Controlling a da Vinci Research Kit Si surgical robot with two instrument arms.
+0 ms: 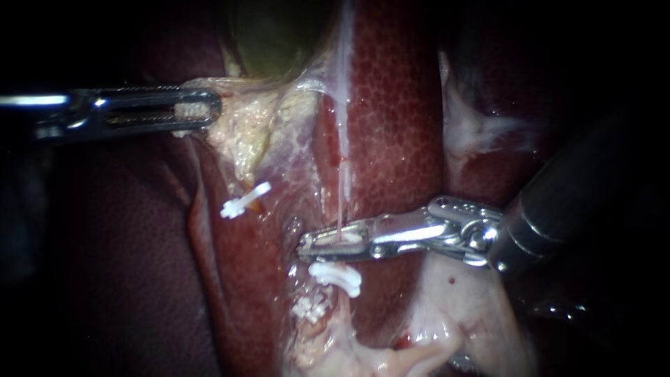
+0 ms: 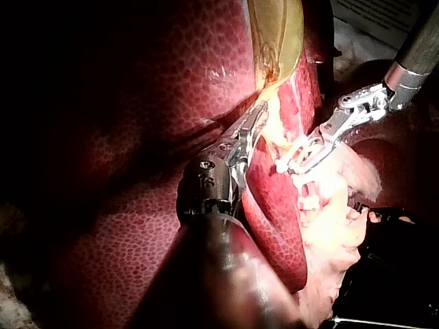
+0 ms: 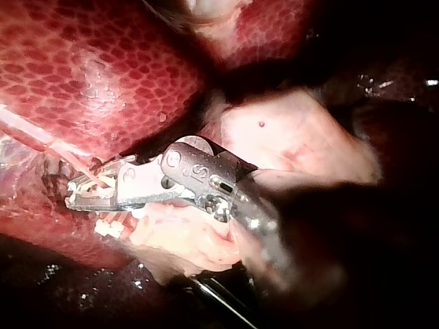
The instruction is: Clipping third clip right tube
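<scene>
The left instrument (image 1: 209, 112) reaches in level and straight, well to the side of the right tube (image 1: 340, 199). Its tool is clamped on pale tissue (image 1: 234, 136) at the lower rim of the gallbladder (image 1: 279, 35), from which the tube runs down. The right instrument (image 1: 305, 249) has a dark shaft slanting in from the other side. Its wrist is bent so that its tool lies almost level and crosses the tube squarely. This tool grips a loaded clip (image 1: 347, 241) that straddles the tube.

There are two instruments and four clips. Besides the loaded one, two seated clips sit on the tube past the tool: the near clip (image 1: 336, 276) is just beside the tool's lower edge, and the far clip (image 1: 310, 307) is a little beyond. A lone clip (image 1: 246, 200) lies off the tube toward the left instrument.

Between the tool and the gallbladder a long bare stretch of tube lies against the liver (image 1: 398, 126). Toward the near clip only a narrow strip of tube shows. On the shaft's side of the tube, pale fat (image 1: 460, 314) lies close under the wrist.
</scene>
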